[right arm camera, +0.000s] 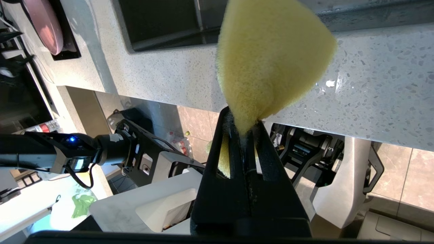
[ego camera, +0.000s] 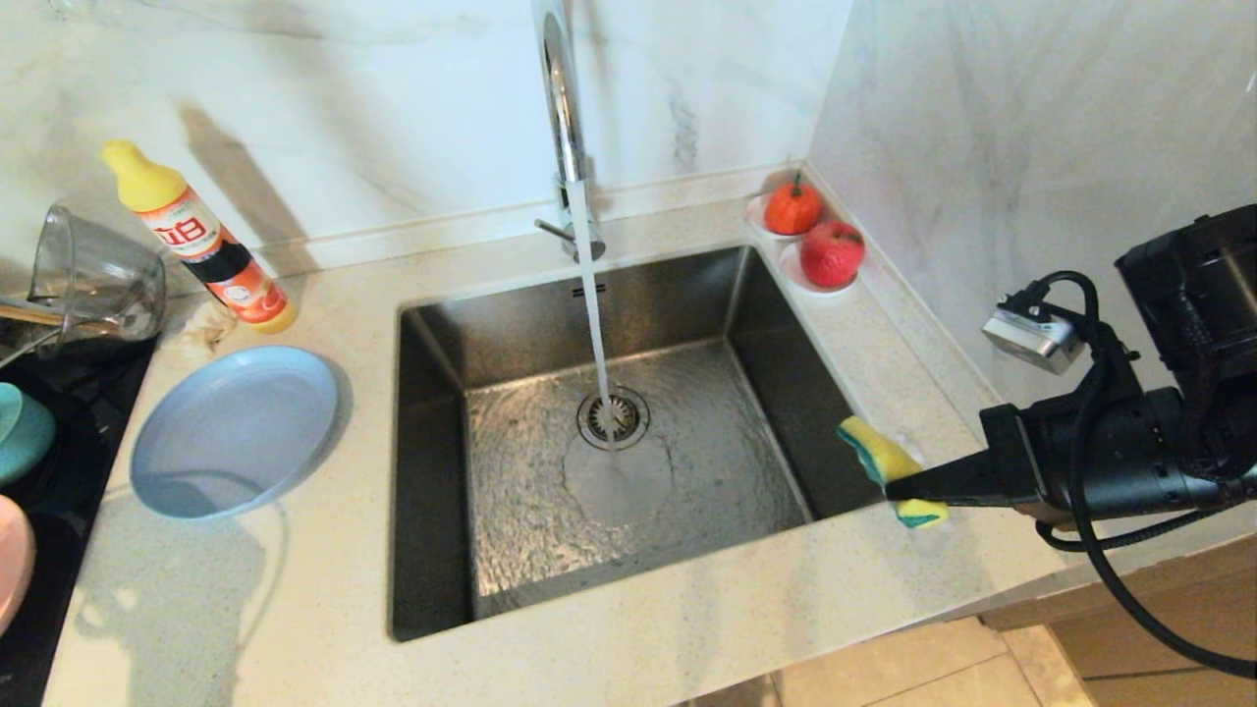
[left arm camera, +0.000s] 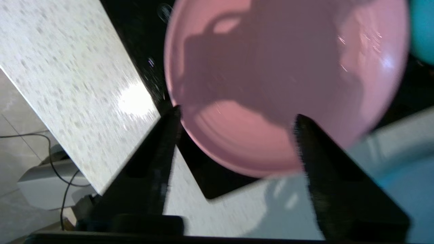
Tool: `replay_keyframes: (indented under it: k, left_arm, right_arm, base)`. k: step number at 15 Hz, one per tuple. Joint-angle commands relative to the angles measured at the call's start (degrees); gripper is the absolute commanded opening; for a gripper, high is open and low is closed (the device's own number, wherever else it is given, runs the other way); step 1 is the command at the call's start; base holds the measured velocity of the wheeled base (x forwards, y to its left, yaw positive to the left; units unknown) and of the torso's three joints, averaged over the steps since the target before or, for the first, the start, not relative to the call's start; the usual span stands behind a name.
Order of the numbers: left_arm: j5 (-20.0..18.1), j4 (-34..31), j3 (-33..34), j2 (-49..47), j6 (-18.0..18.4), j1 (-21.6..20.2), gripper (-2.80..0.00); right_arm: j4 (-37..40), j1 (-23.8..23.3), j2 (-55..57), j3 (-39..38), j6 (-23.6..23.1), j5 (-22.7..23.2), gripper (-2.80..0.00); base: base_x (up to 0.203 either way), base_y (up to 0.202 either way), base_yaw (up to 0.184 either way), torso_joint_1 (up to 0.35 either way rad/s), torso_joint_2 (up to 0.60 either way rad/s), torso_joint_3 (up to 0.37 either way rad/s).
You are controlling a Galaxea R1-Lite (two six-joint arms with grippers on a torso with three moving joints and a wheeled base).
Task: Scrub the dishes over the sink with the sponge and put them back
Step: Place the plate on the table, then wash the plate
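Head view: water runs from the chrome faucet (ego camera: 562, 108) into the steel sink (ego camera: 609, 432), striking the round drain strainer (ego camera: 613, 417). The right gripper (ego camera: 908, 488) hangs over the counter at the sink's right edge, its fingers pinched together on the yellow sponge (ego camera: 887, 462), whose green scouring layer shows along one side; in the right wrist view the sponge (right arm camera: 271, 61) bulges out beyond the closed fingers (right arm camera: 234, 135). The grey-blue plate (ego camera: 234, 428) lies flat on the counter left of the sink, near a detergent bottle (ego camera: 201, 239) and a clear jug (ego camera: 93, 280). At the far left edge sit the teal bowl (ego camera: 20, 432) and the pink plate (ego camera: 12, 560) on a black surface. In the left wrist view the left gripper (left arm camera: 237, 125) hovers with its fingers (left arm camera: 162, 142) spread wide, holding nothing, just before the rim of the pink plate (left arm camera: 288, 78).
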State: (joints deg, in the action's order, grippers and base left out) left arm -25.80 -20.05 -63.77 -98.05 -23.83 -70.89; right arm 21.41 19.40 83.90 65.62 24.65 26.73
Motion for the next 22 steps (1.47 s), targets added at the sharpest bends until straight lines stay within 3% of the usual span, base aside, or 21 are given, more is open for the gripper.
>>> replay_keyframes:
  k: [1, 5, 9, 12, 14, 17, 19, 22]
  left_arm:
    - [-3.12, -4.23, -2.07, 5.55, 2.03, 0.15, -2.80]
    - [-6.24, -5.50, -1.78, 9.52, 7.19, 4.79, -2.80]
    - [-6.53, -5.56, -2.47, 12.73, 8.60, 15.29, -2.80]
    - [-6.01, -5.40, -3.33, 14.06, 8.50, 26.19, -2.80]
    - [-3.44, -5.00, -3.92, 13.86, 8.47, 34.46, -2.80]
    - [5.46, -2.03, -4.96, 9.05, 8.72, 44.04, -2.80]
    - [9.54, 0.92, -7.97, 4.62, 8.66, 45.57, -2.80]
    - [10.65, 1.62, -11.81, 0.43, 8.70, 45.83, -2.80]
  right_arm:
    - [0.14, 0.03, -0.31, 0.03, 0.14, 0.16, -2.80]
    - [0.57, 0.03, -0.40, 0.65, 0.14, 0.07, -2.80]
    - [0.70, 0.03, -1.22, 0.94, 0.59, 0.07, -2.80]
    - [1.04, -0.31, -2.96, 1.00, 0.66, -0.06, -2.80]
    - [2.36, -1.06, -4.43, 0.91, 0.54, -0.10, -2.80]
    - [3.47, -1.29, -5.76, 0.47, 0.49, -0.10, -2.80]
    - [3.55, -1.20, -5.73, 0.38, 0.46, -0.10, -2.80]
    - [3.55, -1.20, -5.19, 0.12, 0.35, -0.10, -2.80]
  base:
    - [0.000, 0.000, 0.000, 0.000, 0.00, 0.000]
    - [0.000, 0.000, 0.000, 0.000, 0.00, 0.000]
    - [0.000, 0.000, 0.000, 0.000, 0.00, 0.000]
    - [0.000, 0.000, 0.000, 0.000, 0.00, 0.000]
    - [0.000, 0.000, 0.000, 0.000, 0.00, 0.000]
    - [0.000, 0.000, 0.000, 0.000, 0.00, 0.000]
    - [0.000, 0.000, 0.000, 0.000, 0.00, 0.000]
    - [0.000, 0.000, 0.000, 0.000, 0.00, 0.000]
